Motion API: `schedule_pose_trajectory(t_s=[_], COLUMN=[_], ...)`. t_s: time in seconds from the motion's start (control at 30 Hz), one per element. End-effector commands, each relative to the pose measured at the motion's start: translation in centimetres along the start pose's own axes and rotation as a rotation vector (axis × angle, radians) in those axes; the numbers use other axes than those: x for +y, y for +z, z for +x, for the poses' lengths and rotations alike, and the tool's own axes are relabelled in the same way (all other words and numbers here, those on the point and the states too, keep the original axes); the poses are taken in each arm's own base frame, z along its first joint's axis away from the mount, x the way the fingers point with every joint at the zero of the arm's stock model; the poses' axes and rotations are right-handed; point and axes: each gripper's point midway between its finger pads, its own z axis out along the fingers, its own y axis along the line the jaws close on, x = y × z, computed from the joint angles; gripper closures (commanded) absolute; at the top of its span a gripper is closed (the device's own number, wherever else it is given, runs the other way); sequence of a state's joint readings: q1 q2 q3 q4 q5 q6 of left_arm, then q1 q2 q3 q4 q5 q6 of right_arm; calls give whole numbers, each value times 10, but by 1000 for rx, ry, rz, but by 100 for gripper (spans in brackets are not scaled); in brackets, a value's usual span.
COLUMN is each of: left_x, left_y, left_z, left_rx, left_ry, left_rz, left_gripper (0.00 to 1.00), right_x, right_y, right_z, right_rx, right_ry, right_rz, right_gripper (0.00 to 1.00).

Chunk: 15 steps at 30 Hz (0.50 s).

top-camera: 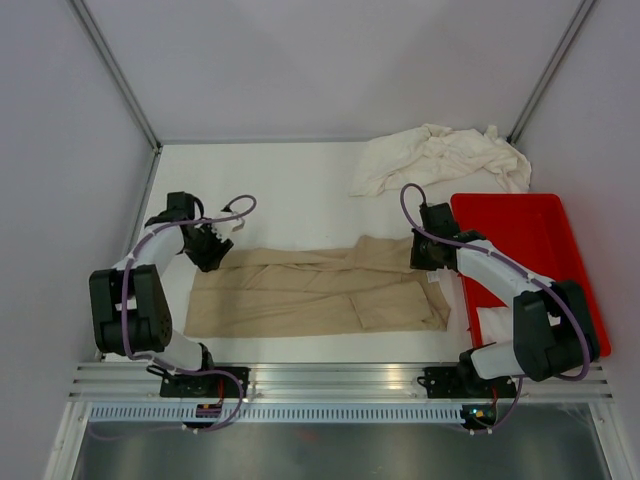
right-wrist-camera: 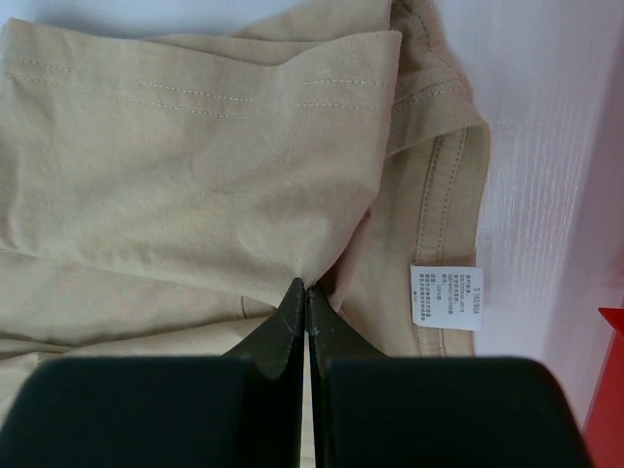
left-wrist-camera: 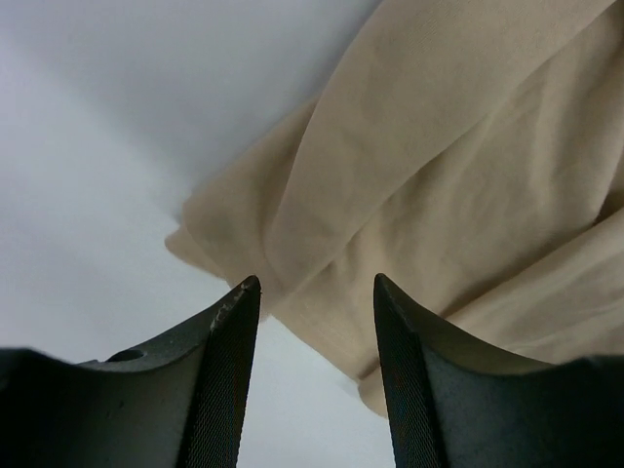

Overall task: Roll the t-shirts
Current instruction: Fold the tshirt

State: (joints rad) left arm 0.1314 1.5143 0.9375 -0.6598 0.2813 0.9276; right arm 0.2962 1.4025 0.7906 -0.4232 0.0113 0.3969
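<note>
Tan t-shirt (top-camera: 310,290) is spread flat on the white table (top-camera: 280,190), folded lengthwise, between the two arms. Left gripper (left-wrist-camera: 314,283) is held at the shirt's far left corner, jaws parted, nothing between them. Right gripper (right-wrist-camera: 306,288) is pinched tight on a fold of fabric near the collar — just beside the white neck label (right-wrist-camera: 447,295). Cream t-shirts (top-camera: 440,158) are heaped at the far right, behind the red tray (top-camera: 540,240).
</note>
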Motion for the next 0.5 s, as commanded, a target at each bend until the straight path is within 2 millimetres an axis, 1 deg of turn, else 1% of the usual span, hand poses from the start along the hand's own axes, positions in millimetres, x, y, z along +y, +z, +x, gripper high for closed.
schedule_pose_trajectory(t_s=[0.0,0.1,0.13,0.23,0.3,0.37,0.4,0.43,0.47], left_x=[18,23,28,35,40,43,41,41,40], left_y=[10,16,17,22,24,24,25,24,24], left_z=[1,16,22,30,28,23,21,18,16], left_rx=[85,157,200,258,261,249,233,221,210], left_ry=[223,293,323,345,342,337,332,330,330], left_rz=[-62,-50,-57,-55,-56,-62,-53,-54,-53], left_gripper=[44,45,45,47,49,57,61,67,67], right_x=[2,3,3,4,3,3,3,3,2], right_y=[1,0,0,0,1,1,1,2,2], right_z=[-5,-7,-7,-8,-8,-8,-7,-7,-6], right_rx=[-27,-34,-35,-37,-35,-36,-36,-35,-33], right_ry=[9,8,6,0,2,6,6,8,6], right_rz=[-18,-21,-19,-21,-19,-20,-21,-19,-19], right_gripper=[100,100,100,100,100,100,100,100,100])
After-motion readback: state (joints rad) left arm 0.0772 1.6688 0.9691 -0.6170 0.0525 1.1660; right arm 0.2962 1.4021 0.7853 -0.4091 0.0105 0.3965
